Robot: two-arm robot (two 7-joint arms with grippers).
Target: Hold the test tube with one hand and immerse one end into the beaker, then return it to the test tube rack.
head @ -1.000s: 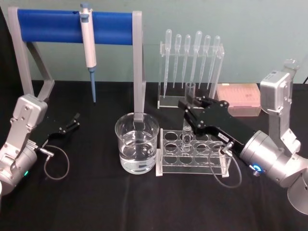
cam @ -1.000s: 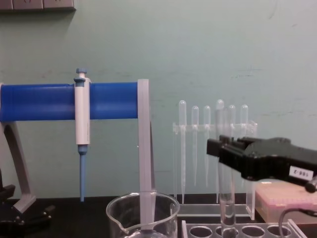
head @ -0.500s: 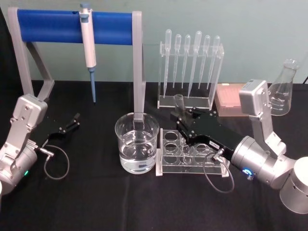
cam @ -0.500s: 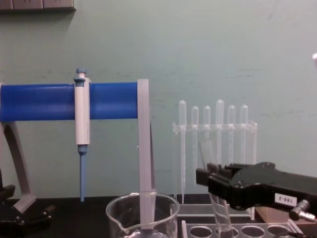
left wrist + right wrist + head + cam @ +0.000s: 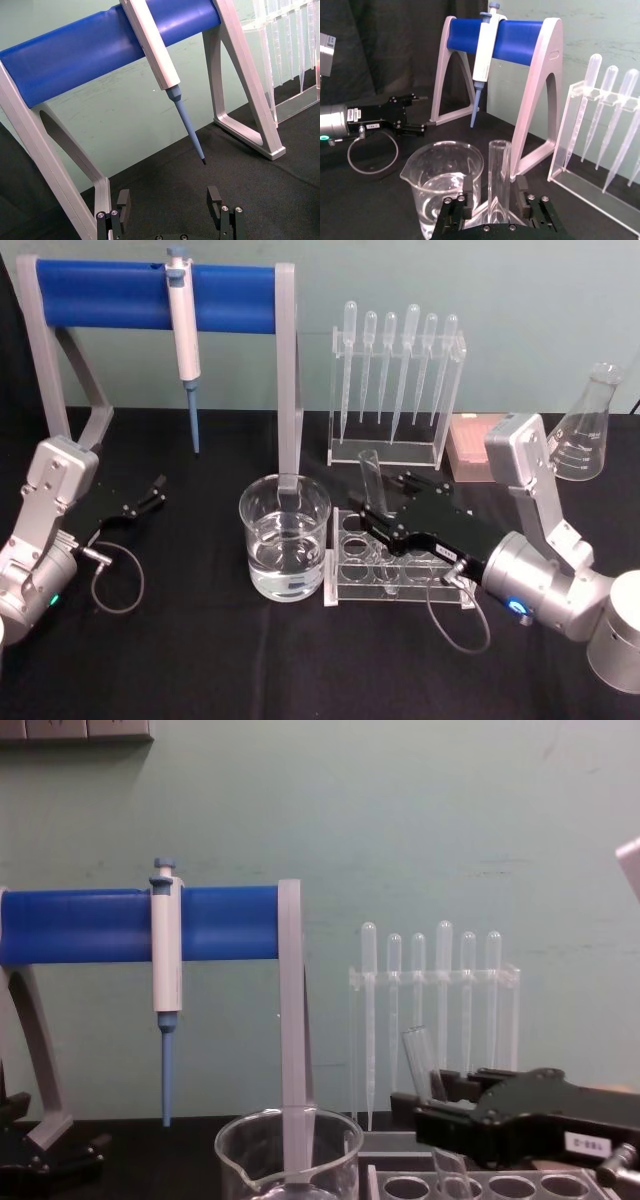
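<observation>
Two arms in the shot, but the right one is doing the work: the right gripper (image 5: 372,512) sits low over the clear tube rack (image 5: 400,565) near the middle of the black worktop (image 5: 250,660), with its fingers opening to let go of the test tube (image 5: 370,475). That tube is tilted, open rim up and leaning toward the back-left, and from the chest view its lower end looks like it's down at the rack's holes, though I can't really tell if it's seated in one since the gripper body blocks that bit. In the right wrist view the test tube stands between the two black fingers (image 5: 467,187), with a gap on both sides. The beaker (image 5: 285,537) is just beside the rack on its left, partly filled with clear liquid, spout facing the front edge of the worktop; tube and beaker are apart, nothing dipped in. Behind the beaker is the grey stand with the blue bar (image 5: 150,290) and the white-and-blue pipettor (image 5: 182,330) hanging off it, tip pointing down. Toward the back edge there's the pipette rack (image 5: 395,380) with six plastic pipettes hanging in a row, a pink box (image 5: 475,450) beside it, and a glass flask (image 5: 583,430) near the back-right corner. The left gripper (image 5: 140,502) is parked low by the left edge of the worktop, and the left wrist view shows its fingers (image 5: 215,200) spread apart with nothing between them.
</observation>
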